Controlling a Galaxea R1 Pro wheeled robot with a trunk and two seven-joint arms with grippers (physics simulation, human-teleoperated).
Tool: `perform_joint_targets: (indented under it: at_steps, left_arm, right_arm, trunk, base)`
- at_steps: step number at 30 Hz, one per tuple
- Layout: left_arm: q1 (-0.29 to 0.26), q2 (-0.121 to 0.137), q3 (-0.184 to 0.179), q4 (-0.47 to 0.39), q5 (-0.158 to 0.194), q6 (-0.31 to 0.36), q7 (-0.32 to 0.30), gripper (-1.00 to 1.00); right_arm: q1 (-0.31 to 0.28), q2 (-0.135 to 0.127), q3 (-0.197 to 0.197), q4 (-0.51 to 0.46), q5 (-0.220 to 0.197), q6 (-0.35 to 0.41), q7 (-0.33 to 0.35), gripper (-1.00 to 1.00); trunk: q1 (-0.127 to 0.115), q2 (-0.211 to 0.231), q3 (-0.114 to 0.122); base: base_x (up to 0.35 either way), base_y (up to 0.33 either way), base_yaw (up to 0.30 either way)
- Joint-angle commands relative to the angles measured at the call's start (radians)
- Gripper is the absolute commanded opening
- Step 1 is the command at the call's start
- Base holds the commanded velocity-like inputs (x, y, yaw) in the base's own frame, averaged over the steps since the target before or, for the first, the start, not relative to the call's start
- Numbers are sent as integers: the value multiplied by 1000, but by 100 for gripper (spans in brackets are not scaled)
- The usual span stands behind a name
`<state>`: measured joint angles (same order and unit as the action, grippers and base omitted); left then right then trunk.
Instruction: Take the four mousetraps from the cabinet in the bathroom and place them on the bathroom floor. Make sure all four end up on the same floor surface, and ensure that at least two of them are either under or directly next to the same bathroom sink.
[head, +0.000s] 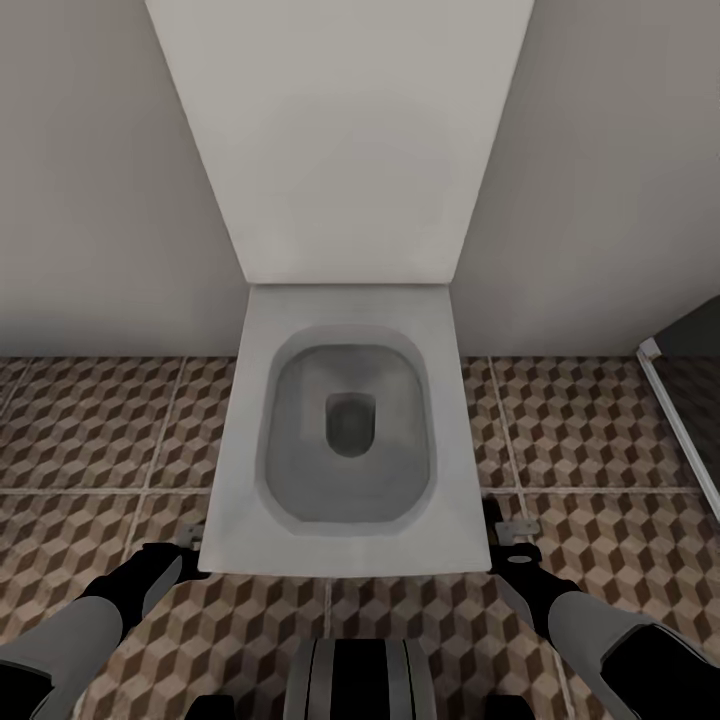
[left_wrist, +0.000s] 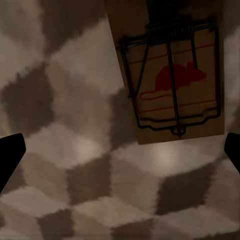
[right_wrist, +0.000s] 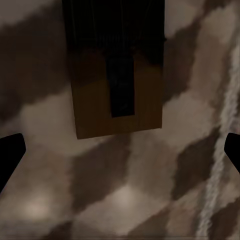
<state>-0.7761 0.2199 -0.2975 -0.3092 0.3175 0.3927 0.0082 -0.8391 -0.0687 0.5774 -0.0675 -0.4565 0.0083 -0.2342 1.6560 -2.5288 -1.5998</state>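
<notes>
A mousetrap (left_wrist: 172, 80), a small wooden plate with a wire spring and a red mouse print, lies flat on the cube-patterned bathroom floor (head: 100, 430). My left gripper (left_wrist: 122, 152) is open just above the tiles, its dark fingertips (left_wrist: 11, 152) wide apart, the trap beyond them. A second mousetrap (right_wrist: 95, 115) lies in shadow on the same tiles ahead of my open right gripper (right_wrist: 120, 150). From the head camera, the left gripper (head: 190, 548) and right gripper (head: 512, 535) hang low at the toilet's two front corners. The cabinet and the bathroom sink are out of view.
A white square toilet (head: 345, 450) with its lid raised against the wall stands directly ahead between my arms. A pale shower frame edge (head: 672, 410) with darker floor behind it is at the right. Patterned tiles extend on both sides.
</notes>
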Motion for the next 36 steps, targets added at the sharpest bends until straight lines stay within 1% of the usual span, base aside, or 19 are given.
perform_joint_targets:
  at_steps: [1,14,19,22,30,36]
  left_arm:
    - [0,1,-6,-2,8,5,1,100]
    - [0,1,-7,-2,8,5,1,100]
    - [0,1,-6,-2,8,5,1,100]
    - [0,7,-6,-2,8,5,1,100]
    - [0,23,-6,-2,8,5,-1,100]
    - [0,27,-6,-2,8,5,-2,100]
  right_arm:
    - [0,0,9,-2,-10,1,-4,100]
    - [0,-4,8,-2,-10,1,-4,100]
    - [0,-13,7,-3,-10,1,-4,100]
    - [0,-19,7,-4,-10,1,-4,100]
    - [0,-24,7,-4,-10,1,-4,100]
    - [0,-40,6,-5,-11,1,-3,100]
  trunk:
    - [0,0,-1]
    - [0,0,-1]
    - [0,0,-1]
    - [0,0,-1]
    - [0,0,-1]
    - [0,0,-1]
  base:
    - [-10,0,0]
    - [-2,0,0]
    - [0,0,0]
    - [0,0,0]
    - [0,0,0]
    - [0,0,0]
